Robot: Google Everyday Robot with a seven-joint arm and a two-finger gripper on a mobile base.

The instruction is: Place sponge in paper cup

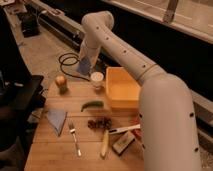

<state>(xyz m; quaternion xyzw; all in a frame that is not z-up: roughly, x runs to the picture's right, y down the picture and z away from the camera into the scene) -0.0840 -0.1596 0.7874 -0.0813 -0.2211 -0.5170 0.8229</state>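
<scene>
The sponge (83, 67) is a small, thin, dull-blue piece, tilted and held in the air just above and to the left of the paper cup (97, 79), not touching it. The gripper (86, 61) hangs there with its fingers clamped shut on the sponge.

I count one sponge and one paper cup, which is white, upright and sits near the far edge of the bench (55, 150). Just right of the cup is one open yellow bin (123, 89), showing only its own yellow walls. I can't make out the inside of the cup.

Left of the cup is one round pale fruit (61, 81). Nearer me than the cup lie one green pepper (92, 105), one folded grey-blue cloth (56, 119) and one fork (75, 138).
</scene>
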